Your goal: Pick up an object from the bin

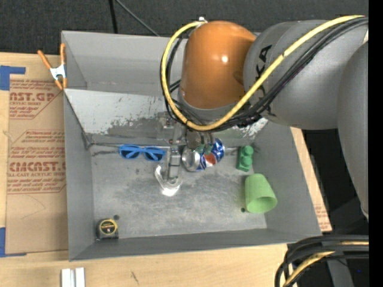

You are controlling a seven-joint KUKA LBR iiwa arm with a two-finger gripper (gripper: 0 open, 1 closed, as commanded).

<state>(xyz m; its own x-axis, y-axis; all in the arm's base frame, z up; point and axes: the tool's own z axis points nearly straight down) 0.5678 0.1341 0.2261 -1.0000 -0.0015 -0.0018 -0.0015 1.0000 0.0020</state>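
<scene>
Hanging under the orange wrist cover [218, 64], the gripper [172, 176] is pointing straight down into the middle of the grey metal bin [197, 223]. Its tip is meeting a small clear, whitish thing [169, 188] that is lying on the bin floor a little left of centre. Whether the gripper is clenched on that thing, merely touching it or hovering released above it is not something I can tell, because the metal tip and the see-through thing are running together. Blue sunglasses [142, 153] are lying just to the left of the gripper, lenses towards the back wall, near it but apart from the clear thing. A crushed drink can [207, 155] in silver, blue and red is sitting just beside the gripper on the right, partly under the arm. Further right, a green block-shaped toy [245, 158] is lying near the bin's right wall, and a light green cup [258, 194] is lying on its side in front of it, well apart from the gripper. A small yellow and black tape measure [108, 226] is sitting alone in the front left corner. Yellow and black cables [169, 103] are looping round the wrist above the bin.
</scene>
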